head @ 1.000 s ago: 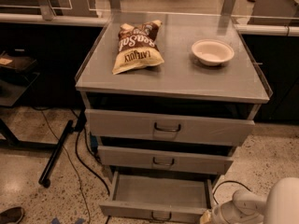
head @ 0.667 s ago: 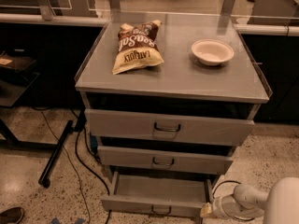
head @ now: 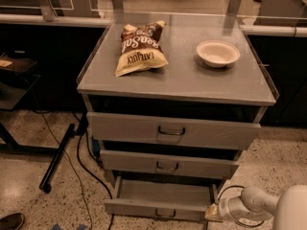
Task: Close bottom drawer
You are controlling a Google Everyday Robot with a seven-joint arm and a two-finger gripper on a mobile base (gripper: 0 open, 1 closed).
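The bottom drawer (head: 158,209) is the lowest and narrowest grey front of the cabinet. It stands pulled out, showing its plain grey tray (head: 165,193), with a small dark loop handle (head: 165,214) at centre. My gripper (head: 214,213) sits at the drawer's right front corner, low at the bottom right of the camera view, on a white arm (head: 259,205). It looks to touch the end of the drawer front.
The middle drawer (head: 168,166) and top drawer (head: 171,131) stick out slightly. A chip bag (head: 139,47) and a white bowl (head: 218,53) lie on the cabinet top. Black cables (head: 84,162) and a dark bar (head: 57,159) lie on the floor left.
The bottom drawer has slid inward a little, with less of its tray showing. My gripper has moved forward with it at the right front corner.
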